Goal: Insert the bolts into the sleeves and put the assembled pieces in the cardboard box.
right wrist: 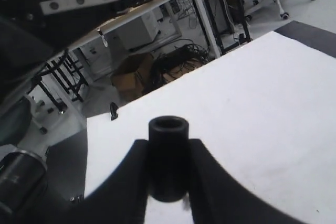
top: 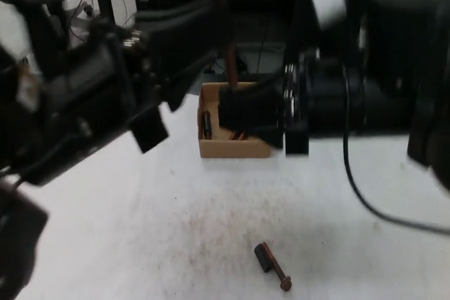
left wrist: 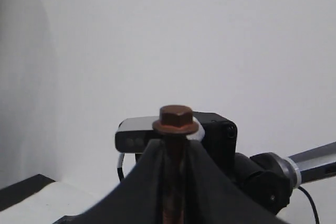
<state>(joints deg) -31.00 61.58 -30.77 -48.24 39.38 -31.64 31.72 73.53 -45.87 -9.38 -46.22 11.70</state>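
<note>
- While my left end effector [left wrist: 174, 153] is clamped on the shank of a rusty hex flange bolt [left wrist: 176, 121], head standing clear above the fingers, my right end effector [right wrist: 168, 148] is closed around a black sleeve [right wrist: 168, 161] whose open bore faces out past the fingertips.
- Both pieces look like steel, so I judge them stiff, dense for their bulk and impossible to crush. The bolt's rust should give the pads some bite. The sleeve's smooth round wall seems likelier to roll or slip, so a grip across its middle that leaves the bore mouth free suits it.
- The bolt's far end is hidden between my fingers, so I cannot tell how much shank is bare for mating.
- Just beyond the bolt sits the other arm's wrist housing [left wrist: 210, 135]. It is near enough that I judge the two wrists could clash when the parts come together.
- On the white desk [top: 126, 230], towards its near edge, lies one assembled piece [top: 271, 265], bolt through sleeve, well apart from the box and not yet put away.
- Farther off, the cardboard box [top: 232, 149] stands open with a dark piece [top: 207, 124] inside.
- An arm's black body overhangs one side of the box, and a black cable [top: 355, 180] trails over the desk beside it. Either could obstruct a drop-off.
</note>
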